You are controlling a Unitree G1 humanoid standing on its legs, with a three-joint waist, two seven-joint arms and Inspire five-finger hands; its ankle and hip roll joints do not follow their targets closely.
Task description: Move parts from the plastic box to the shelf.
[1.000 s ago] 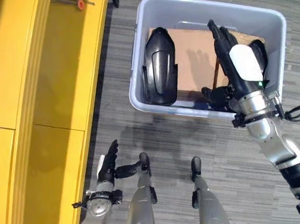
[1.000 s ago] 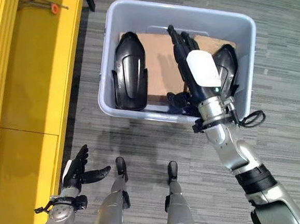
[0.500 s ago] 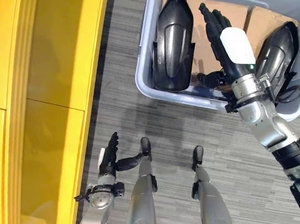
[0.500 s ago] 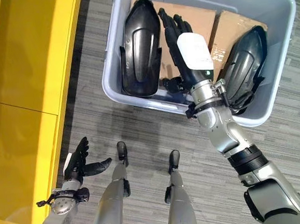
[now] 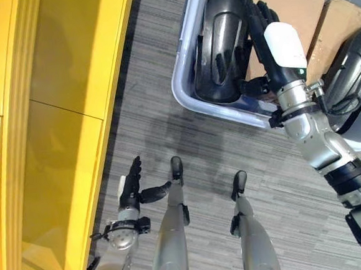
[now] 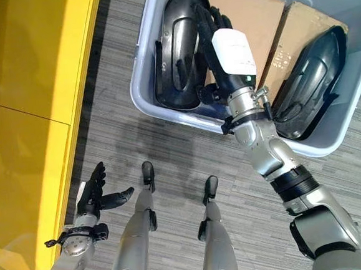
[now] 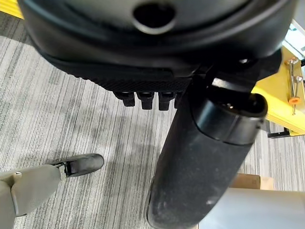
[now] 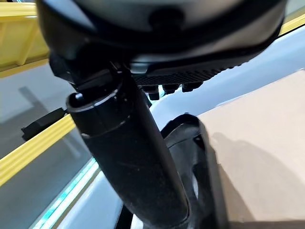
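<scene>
- Plastic box (image 6: 140,82): black part (image 6: 177,54) lies just beside right hand (image 6: 220,44), fingers (image 6: 204,20) extended straight over it
- Left hand (image 6: 92,192): fingers spread, empty, near yellow shelf (image 6: 23,122)

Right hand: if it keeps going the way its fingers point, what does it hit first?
Probably the black part on the left side of the plastic box. The right hand hangs open beside it, fingers over its edge; depth is unclear, so contact can't be judged.
</scene>
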